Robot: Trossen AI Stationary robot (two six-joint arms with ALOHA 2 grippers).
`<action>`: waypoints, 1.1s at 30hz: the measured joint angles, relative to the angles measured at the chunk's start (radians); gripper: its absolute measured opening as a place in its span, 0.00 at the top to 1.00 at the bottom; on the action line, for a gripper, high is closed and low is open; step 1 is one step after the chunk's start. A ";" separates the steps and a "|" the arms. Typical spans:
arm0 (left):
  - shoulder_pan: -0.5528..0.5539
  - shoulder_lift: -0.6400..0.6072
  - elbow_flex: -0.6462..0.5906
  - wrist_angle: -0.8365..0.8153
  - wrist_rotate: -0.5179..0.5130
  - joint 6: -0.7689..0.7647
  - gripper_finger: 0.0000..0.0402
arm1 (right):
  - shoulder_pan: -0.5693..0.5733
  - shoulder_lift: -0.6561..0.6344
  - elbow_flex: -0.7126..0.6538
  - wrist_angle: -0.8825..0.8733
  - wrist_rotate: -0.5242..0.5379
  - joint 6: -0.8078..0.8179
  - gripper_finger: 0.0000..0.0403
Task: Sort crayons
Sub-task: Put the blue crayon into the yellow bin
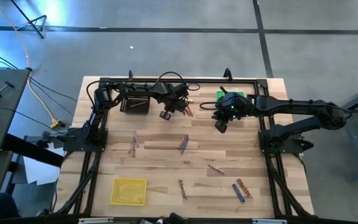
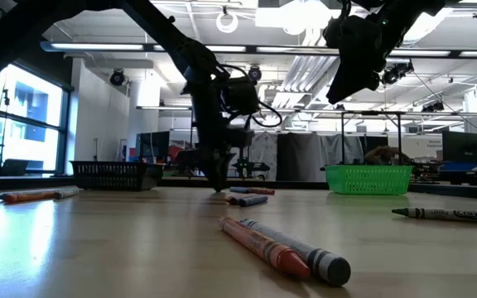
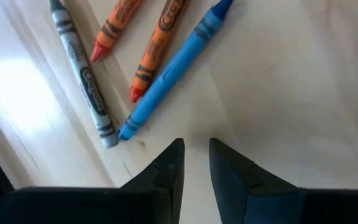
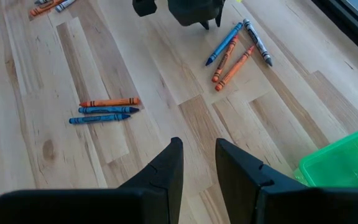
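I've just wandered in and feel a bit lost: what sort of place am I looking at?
Probably a robotics lab or workshop. A pale wooden table carries two dark robot arms in a black frame, with wax crayons and a green plastic basket laid out as practice props. Behind are exposed ceiling pipes and cluttered workbenches.

Crayons on the table, one pincer low, one high

The left pincer [image 2: 219, 184] hangs just above the table [image 2: 98, 248], four crayons [image 2: 251, 196] lying just beside it; an orange and a grey crayon [image 2: 284, 250] lie together nearer the camera. The right pincer [image 2: 342, 87] hangs high, a green basket [image 2: 368, 179] below it, a black basket [image 2: 114, 175] beyond the left pincer.
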 joint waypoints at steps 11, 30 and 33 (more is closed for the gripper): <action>0.015 -0.026 0.002 0.040 0.049 0.119 0.85 | 0.000 0.000 0.000 0.001 0.000 0.000 0.78; 0.050 -0.023 0.001 0.117 0.180 0.181 0.85 | -0.002 0.000 0.000 0.002 0.000 -0.016 0.78; 0.052 -0.023 0.001 0.116 0.181 0.191 0.85 | -0.002 0.000 0.000 0.002 0.000 -0.016 0.78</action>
